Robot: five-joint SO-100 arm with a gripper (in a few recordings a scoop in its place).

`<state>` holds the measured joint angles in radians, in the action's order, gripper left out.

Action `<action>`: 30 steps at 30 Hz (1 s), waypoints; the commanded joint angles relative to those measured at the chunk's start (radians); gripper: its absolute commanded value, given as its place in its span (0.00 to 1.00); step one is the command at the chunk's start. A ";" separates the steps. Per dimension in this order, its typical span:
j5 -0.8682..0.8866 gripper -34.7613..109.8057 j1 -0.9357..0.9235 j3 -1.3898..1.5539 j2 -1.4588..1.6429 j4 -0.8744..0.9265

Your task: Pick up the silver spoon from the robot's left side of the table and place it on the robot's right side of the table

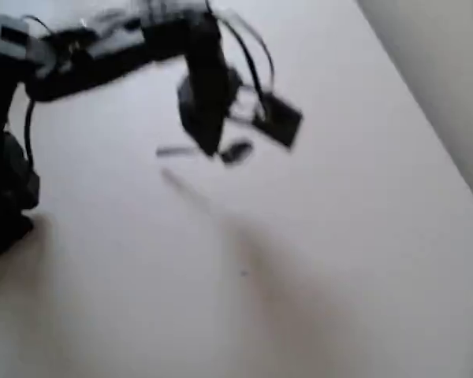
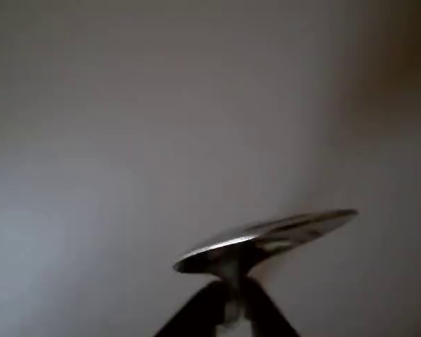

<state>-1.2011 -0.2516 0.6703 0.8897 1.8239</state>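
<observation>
My black gripper is shut on the silver spoon, gripping it near the neck. In the overhead view the spoon lies crosswise, its slim handle sticking out to the left and its oval bowl to the right. It hangs a little above the white table, where a faint shadow falls below it. In the wrist view the shiny bowl of the spoon juts up and to the right from between the two dark fingers of the gripper.
The arm's black base stands at the left edge of the overhead view. The table's straight edge runs diagonally down the right side, with floor beyond it.
</observation>
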 commanded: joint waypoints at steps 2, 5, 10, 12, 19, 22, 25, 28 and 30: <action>-0.267 0.23 -0.187 -0.020 -0.031 -0.032; -0.354 0.23 -0.262 -0.026 -0.054 -0.143; -0.500 0.23 -0.365 -0.100 -0.143 -0.238; -0.534 0.23 -0.393 -0.172 -0.206 -0.232; -0.696 0.23 -0.446 -0.249 -0.367 -0.207; -0.719 0.23 -0.449 -0.351 -0.442 -0.135; -0.756 0.23 -0.437 -0.551 -0.560 0.026; -0.744 0.23 -0.433 -0.555 -0.565 0.026; -0.735 0.23 -0.433 -0.555 -0.565 0.026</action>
<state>-1.9282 -0.6750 0.1503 0.3728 1.8009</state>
